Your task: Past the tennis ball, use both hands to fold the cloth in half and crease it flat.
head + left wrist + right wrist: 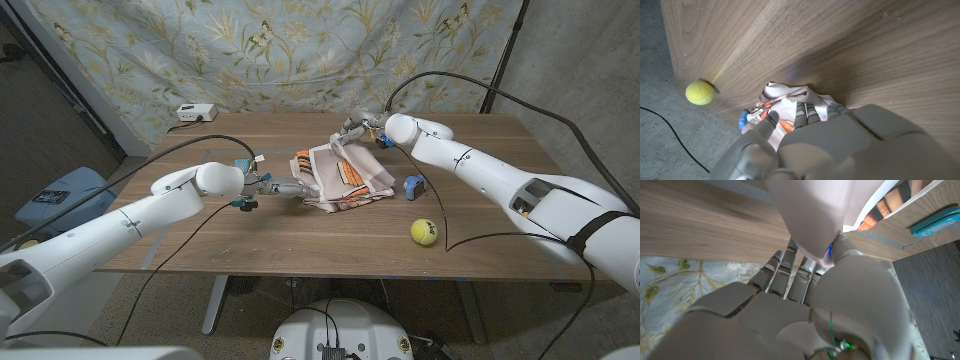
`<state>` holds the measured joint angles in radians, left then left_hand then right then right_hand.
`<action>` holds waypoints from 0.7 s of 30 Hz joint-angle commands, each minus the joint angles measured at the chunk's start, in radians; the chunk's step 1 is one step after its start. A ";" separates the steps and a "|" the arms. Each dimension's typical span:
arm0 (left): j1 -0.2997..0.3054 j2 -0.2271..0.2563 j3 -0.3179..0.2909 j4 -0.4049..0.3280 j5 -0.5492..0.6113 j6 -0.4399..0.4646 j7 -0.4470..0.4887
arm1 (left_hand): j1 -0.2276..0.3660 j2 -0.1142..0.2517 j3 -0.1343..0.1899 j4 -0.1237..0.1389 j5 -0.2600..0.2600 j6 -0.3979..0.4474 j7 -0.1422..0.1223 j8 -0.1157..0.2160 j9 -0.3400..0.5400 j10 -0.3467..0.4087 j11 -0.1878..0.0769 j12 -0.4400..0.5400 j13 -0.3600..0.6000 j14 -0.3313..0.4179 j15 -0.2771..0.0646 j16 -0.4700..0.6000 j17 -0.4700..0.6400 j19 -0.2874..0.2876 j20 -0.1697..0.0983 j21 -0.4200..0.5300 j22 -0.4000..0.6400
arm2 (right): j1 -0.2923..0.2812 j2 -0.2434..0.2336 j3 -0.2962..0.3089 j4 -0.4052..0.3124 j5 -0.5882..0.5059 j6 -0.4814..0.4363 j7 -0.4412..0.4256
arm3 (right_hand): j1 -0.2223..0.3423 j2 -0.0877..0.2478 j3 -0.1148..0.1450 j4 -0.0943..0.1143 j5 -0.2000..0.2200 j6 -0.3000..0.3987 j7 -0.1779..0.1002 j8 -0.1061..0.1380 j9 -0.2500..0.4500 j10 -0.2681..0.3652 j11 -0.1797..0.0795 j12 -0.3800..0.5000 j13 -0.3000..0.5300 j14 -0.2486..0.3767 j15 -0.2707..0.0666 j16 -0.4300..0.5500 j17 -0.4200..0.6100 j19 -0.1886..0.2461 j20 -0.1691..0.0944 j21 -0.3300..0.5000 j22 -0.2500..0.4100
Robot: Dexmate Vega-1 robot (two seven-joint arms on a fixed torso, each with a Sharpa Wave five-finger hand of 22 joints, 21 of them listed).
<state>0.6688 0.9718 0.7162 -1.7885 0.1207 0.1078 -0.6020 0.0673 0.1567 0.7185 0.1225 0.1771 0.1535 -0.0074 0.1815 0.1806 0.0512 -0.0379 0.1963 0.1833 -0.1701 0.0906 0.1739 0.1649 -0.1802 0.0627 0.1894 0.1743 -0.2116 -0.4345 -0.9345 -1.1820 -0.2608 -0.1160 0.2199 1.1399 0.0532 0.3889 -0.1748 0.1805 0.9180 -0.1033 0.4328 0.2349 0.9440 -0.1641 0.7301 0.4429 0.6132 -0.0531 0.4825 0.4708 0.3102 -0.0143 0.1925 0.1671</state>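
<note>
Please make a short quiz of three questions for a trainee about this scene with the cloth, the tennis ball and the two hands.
1. True or false: the cloth already lies folded flat in half.
2. Which hand lifts a cloth edge at the far side? A) left hand B) right hand C) neither
3. Fill in: the tennis ball lies nearer the table's ____ edge than the cloth does.

Key
1. False: it is rumpled, with one edge raised.
2. B. In the right wrist view, cloth hangs over that hand's fingers; the left hand touches the cloth's left edge.
3. Near. A small blue object lies between the ball and the cloth.
</note>
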 commanded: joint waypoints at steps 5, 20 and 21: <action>0.007 0.006 -0.004 -0.004 -0.002 0.001 0.001 | 0.009 0.004 0.001 -0.009 0.003 0.002 -0.002 0.005 0.002 0.005 0.005 0.005 0.003 0.006 -0.001 0.006 0.004 -0.130 0.000 0.008 0.003 | 0.010 0.011 -0.012 -0.016 -0.001 -0.017 0.011 | 0.016 -0.001 -0.001 0.006 -0.001 0.000 0.007 0.003 0.003 0.003 0.003 0.003 0.001 0.009 -0.145 -0.001 0.004 0.005 -0.001 -0.001 0.001; -0.003 0.005 -0.002 0.007 0.001 -0.015 -0.013 | 0.013 0.003 0.000 -0.013 0.003 0.002 -0.001 0.005 0.002 0.006 0.006 0.006 0.003 0.007 0.001 0.007 0.004 -0.129 0.000 0.008 0.003 | 0.017 0.022 -0.020 -0.050 -0.004 -0.040 0.026 | 0.024 0.001 -0.003 0.007 -0.001 -0.006 0.013 0.000 0.004 -0.004 0.009 0.000 -0.002 0.009 -0.141 -0.006 0.005 0.006 -0.001 -0.001 0.002; -0.005 0.004 -0.001 0.012 -0.002 -0.025 -0.018 | 0.014 0.004 0.000 -0.013 0.003 0.002 -0.001 0.005 0.002 0.005 0.006 0.005 0.003 0.007 0.001 0.007 0.004 -0.130 0.001 0.008 0.003 | 0.018 0.023 -0.022 -0.052 -0.005 -0.042 0.026 | 0.025 0.001 -0.003 0.007 -0.001 -0.007 0.015 -0.001 0.004 -0.005 0.009 0.000 -0.002 0.009 -0.139 -0.007 0.005 0.006 0.000 -0.001 0.002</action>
<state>0.6697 0.9775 0.7129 -1.7850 0.1185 0.0973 -0.6071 0.0673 0.1567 0.7185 0.1142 0.1771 0.1533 -0.0075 0.1809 0.1792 0.0500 -0.0391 0.1945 0.1839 -0.1680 0.0927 0.1740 0.1652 -0.1802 0.0627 0.1933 0.1746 -0.2003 -0.4193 -0.9478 -1.2133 -0.2624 -0.1419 0.2338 1.1518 0.0546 0.3847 -0.1707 0.1798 0.9109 -0.0963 0.4328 0.2347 0.9409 -0.1568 0.7299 0.4402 0.6175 -0.0575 0.4763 0.4706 0.3102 -0.0144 0.1925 0.1671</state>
